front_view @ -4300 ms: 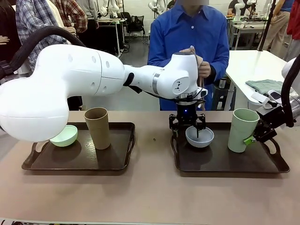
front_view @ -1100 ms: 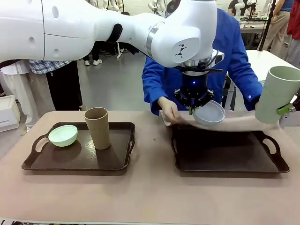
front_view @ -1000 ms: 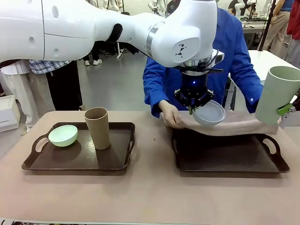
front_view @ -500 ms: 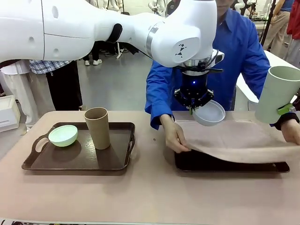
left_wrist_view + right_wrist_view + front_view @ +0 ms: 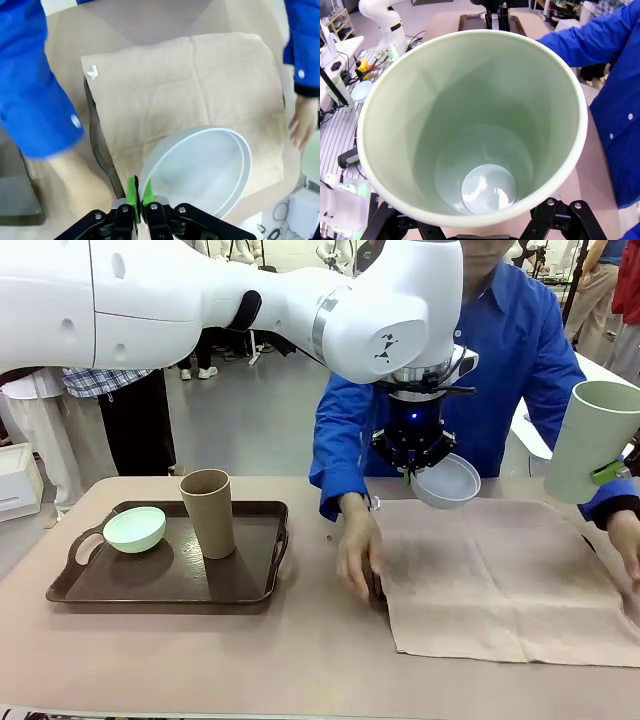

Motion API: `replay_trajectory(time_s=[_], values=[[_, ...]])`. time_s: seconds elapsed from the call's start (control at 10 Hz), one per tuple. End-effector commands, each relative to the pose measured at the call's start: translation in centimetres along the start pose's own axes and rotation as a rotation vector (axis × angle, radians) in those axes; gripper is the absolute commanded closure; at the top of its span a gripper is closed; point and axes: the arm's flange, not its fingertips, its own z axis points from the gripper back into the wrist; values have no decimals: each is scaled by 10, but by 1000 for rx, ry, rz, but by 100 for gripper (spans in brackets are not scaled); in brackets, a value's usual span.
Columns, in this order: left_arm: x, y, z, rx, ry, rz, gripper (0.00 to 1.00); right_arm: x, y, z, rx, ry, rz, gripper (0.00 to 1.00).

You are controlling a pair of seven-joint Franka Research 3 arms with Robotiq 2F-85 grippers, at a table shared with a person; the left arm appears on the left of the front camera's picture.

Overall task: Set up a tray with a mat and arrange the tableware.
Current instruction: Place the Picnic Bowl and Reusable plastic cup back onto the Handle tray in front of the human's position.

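Observation:
My left gripper hangs above the table's right half, shut on the rim of the white bowl. In the left wrist view its green pads pinch the white bowl at its edge. Below lies the beige mat, spread over the right tray, of which a dark edge shows. The person's hands are off the mat, at its left and right edges. At the far right my right gripper is shut on the pale green cup, held aloft and tilted; the right wrist view looks straight into the cup.
On the left stands a second brown tray with the mint green bowl and the tan-brown cup. The person in a blue shirt leans over the far edge. Bare tabletop runs along the near side.
The person has drawn the mat toward the near side and laid it flat over the right tray. Both grippers have risen with the bowl and the cup.

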Motion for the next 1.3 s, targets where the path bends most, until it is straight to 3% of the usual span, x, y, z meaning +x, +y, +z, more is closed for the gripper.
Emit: replay_trajectory(time_s=[0.0,1.2], values=[[1,-2,1,-2,-3,-3,100,2,0,-1,-4,-4,11,74],[1,-2,1,-2,-3,-3,100,2,0,-1,-4,-4,11,74]])
